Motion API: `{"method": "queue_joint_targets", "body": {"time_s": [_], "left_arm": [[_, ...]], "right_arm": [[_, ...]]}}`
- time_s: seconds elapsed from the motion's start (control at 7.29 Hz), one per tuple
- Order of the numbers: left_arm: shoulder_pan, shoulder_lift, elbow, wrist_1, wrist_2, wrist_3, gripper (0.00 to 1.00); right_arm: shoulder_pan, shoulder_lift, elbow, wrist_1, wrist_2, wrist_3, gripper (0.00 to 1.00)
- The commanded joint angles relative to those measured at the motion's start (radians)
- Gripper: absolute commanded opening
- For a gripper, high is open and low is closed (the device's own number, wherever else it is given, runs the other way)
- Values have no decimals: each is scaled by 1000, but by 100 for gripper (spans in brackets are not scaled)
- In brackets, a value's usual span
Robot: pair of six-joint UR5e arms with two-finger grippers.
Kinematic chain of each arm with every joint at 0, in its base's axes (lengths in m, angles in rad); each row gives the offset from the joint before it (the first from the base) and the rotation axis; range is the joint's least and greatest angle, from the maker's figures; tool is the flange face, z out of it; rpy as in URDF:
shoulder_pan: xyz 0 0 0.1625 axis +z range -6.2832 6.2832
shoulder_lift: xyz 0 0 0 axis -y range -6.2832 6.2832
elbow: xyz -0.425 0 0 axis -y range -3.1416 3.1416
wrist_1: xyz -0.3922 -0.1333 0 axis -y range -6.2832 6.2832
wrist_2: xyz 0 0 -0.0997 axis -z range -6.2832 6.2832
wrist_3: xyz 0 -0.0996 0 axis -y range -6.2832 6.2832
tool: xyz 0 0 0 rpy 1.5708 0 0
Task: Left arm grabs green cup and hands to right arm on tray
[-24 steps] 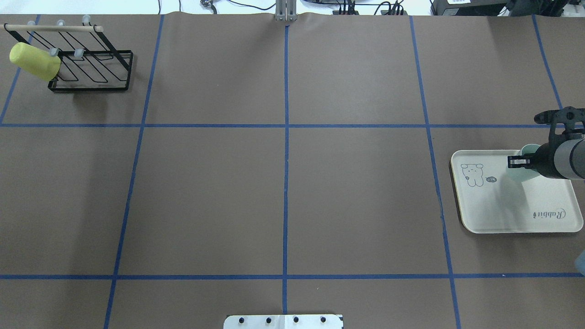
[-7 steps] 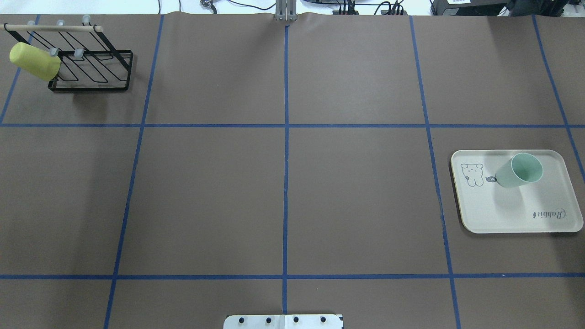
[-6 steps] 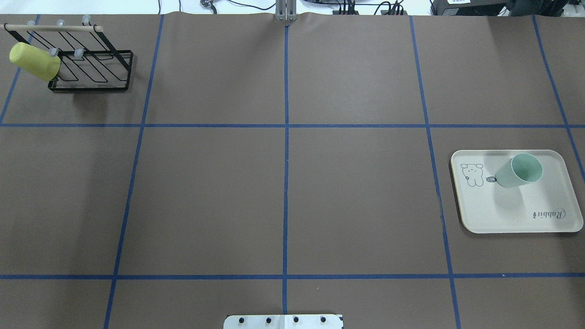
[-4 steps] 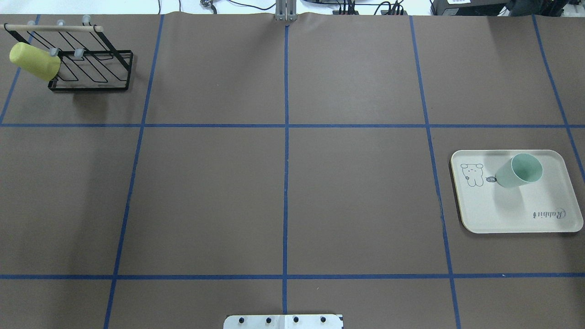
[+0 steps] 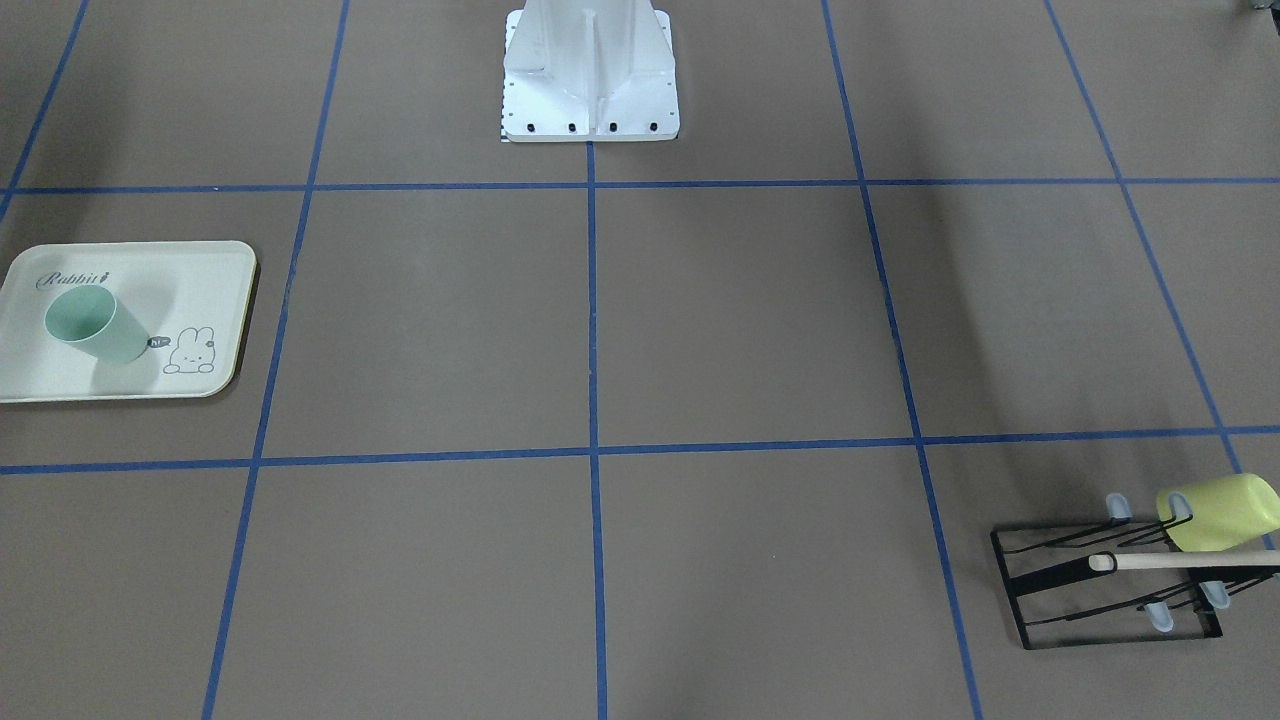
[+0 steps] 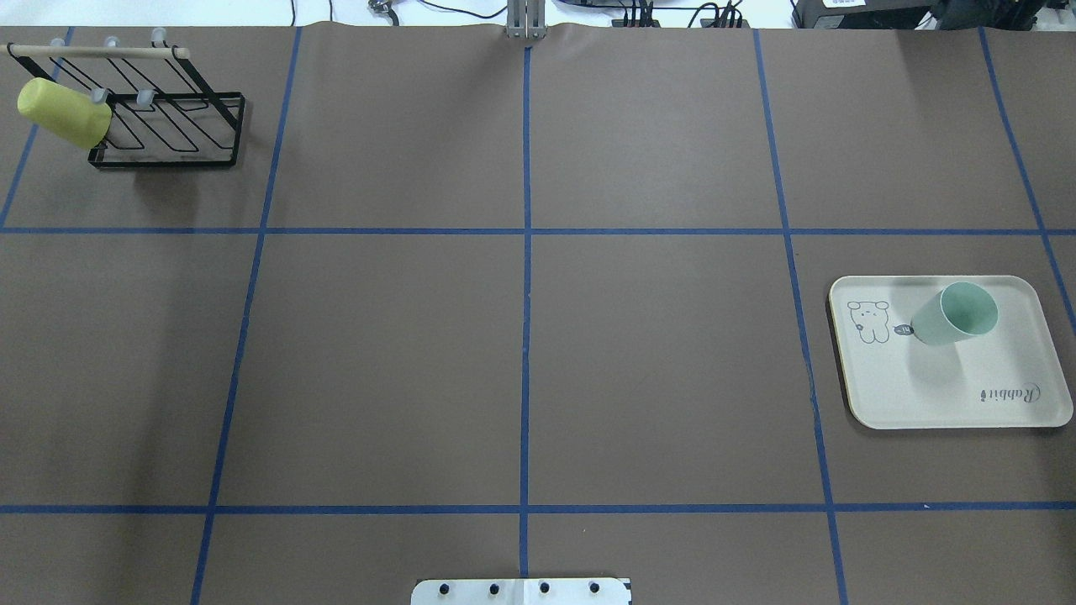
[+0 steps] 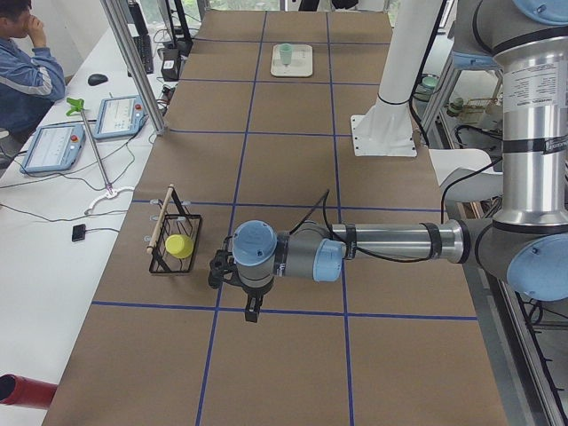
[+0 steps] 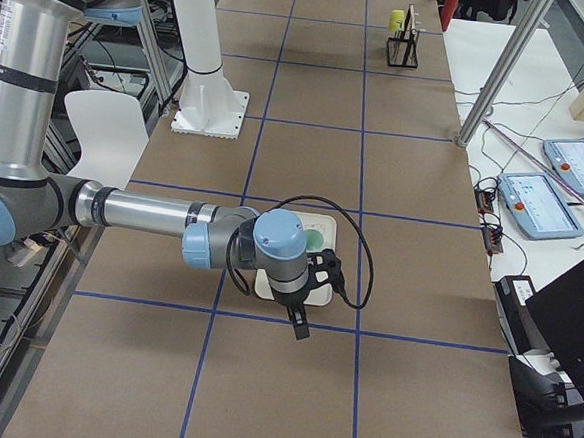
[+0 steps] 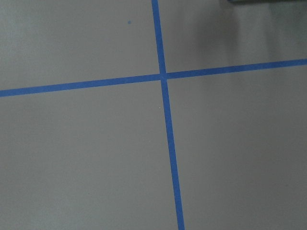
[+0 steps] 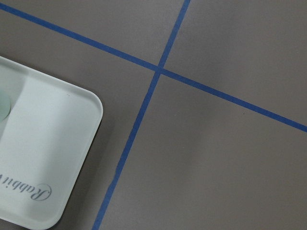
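Note:
The green cup point(image 6: 954, 315) stands upright, mouth up, on the cream tray point(image 6: 941, 395) at the table's right side, with no gripper on it. It also shows in the front view point(image 5: 95, 325) and the left side view point(image 7: 286, 55). My right gripper point(image 8: 300, 325) hangs over the table just beside the tray, off the cup; I cannot tell if it is open. My left gripper point(image 7: 251, 309) hangs over bare table near the rack; I cannot tell its state. The right wrist view shows a tray corner point(image 10: 48, 158).
A black wire rack point(image 6: 168, 126) with a wooden bar stands at the far left corner, a yellow-green cup point(image 6: 63, 112) hung on it. Blue tape lines grid the brown table. The robot's white base point(image 5: 590, 80) stands at the near middle edge.
3.3 s ago my right gripper was at the green cup over the tray; it has since left the overhead view and the cup stands free. Nothing has moved in the last second.

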Motion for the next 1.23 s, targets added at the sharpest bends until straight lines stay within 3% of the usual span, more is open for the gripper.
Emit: {"method": "queue_joint_targets", "body": {"time_s": [0.0, 1.1], "left_arm": [[-1, 1, 0, -36, 1, 0, 100], [-26, 56, -21, -44, 16, 1, 100]], "right_arm": [[0, -6, -2, 1, 1, 6, 100], [-27, 6, 6, 10, 12, 235, 99]]}}
